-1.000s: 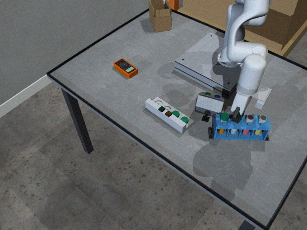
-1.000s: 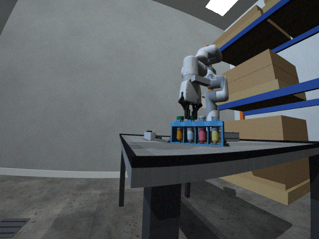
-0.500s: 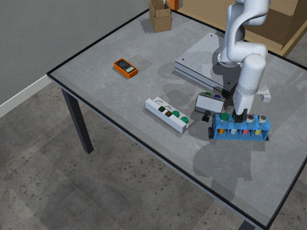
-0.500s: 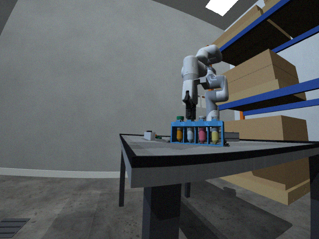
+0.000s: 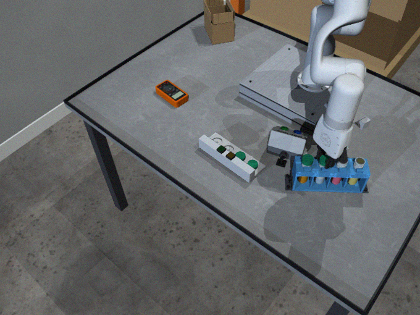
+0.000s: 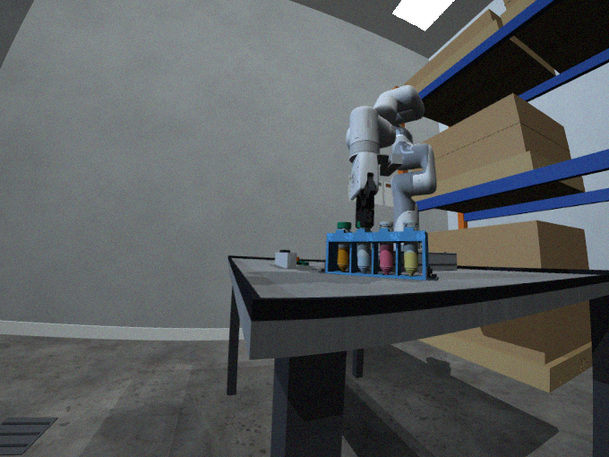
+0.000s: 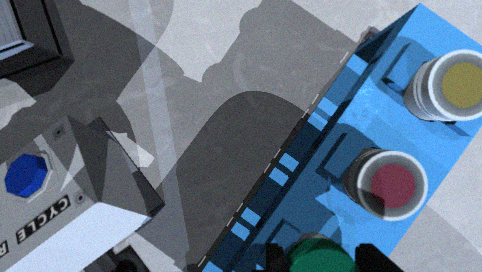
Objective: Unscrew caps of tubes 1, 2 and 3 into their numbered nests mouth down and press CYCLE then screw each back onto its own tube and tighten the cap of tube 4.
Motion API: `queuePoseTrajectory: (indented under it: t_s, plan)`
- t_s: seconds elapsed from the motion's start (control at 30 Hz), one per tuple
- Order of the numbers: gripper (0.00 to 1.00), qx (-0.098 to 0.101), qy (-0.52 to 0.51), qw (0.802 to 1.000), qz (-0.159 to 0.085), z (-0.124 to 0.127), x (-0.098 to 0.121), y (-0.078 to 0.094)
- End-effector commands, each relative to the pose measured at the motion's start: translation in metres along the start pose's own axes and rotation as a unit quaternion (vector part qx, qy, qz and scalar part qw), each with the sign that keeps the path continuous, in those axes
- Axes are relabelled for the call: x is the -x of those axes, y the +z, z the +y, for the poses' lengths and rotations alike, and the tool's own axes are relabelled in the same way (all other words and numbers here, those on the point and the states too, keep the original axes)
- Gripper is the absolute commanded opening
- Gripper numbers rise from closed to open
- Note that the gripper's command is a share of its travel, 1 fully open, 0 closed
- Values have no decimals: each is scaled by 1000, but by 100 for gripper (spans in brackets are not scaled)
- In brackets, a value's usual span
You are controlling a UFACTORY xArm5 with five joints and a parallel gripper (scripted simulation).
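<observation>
While a plain grey wall (image 6: 152, 147) and speckled concrete floor (image 5: 87, 259) frame the black-edged grey table (image 5: 147, 126), my gripper (image 5: 328, 162) stands clamped on the round green screw cap (image 7: 320, 256) of the second tube in the blue tube rack (image 5: 329, 185). Two more green caps (image 5: 246, 160) rest in the white cap tray (image 5: 210, 146) near the grey key housing (image 5: 285, 141). Cardboard boxes (image 6: 508, 137) fill blue-railed shelving (image 6: 533, 177) behind.

Green cap (image 7: 318, 256) sits on its tube, in blue rack (image 7: 370, 107).
</observation>
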State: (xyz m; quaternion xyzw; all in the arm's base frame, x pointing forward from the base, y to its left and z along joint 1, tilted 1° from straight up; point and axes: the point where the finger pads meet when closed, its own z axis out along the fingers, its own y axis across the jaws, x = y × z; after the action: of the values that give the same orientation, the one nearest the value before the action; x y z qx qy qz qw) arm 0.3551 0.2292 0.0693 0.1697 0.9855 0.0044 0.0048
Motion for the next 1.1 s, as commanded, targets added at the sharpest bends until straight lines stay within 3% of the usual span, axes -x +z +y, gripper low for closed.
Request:
queuePoseTrajectory:
  t_s: [0.0, 0.27, 0.3, 0.63, 0.73, 0.83, 1.07]
  plan:
    - [0, 5, -89, 996, 4, 1, 1, -1]
    - [0, 5, -89, 996, 4, 1, 1, -1]
    - [46, 5, -89, 996, 4, 1, 1, -1]
    - [46, 5, -89, 996, 4, 1, 1, -1]
    - [46, 4, 36, 999, 5, 1, 1, -1]
    - [46, 4, 59, 998, 5, 1, 1, -1]
    - [46, 3, 218, 976, 5, 1, 1, -1]
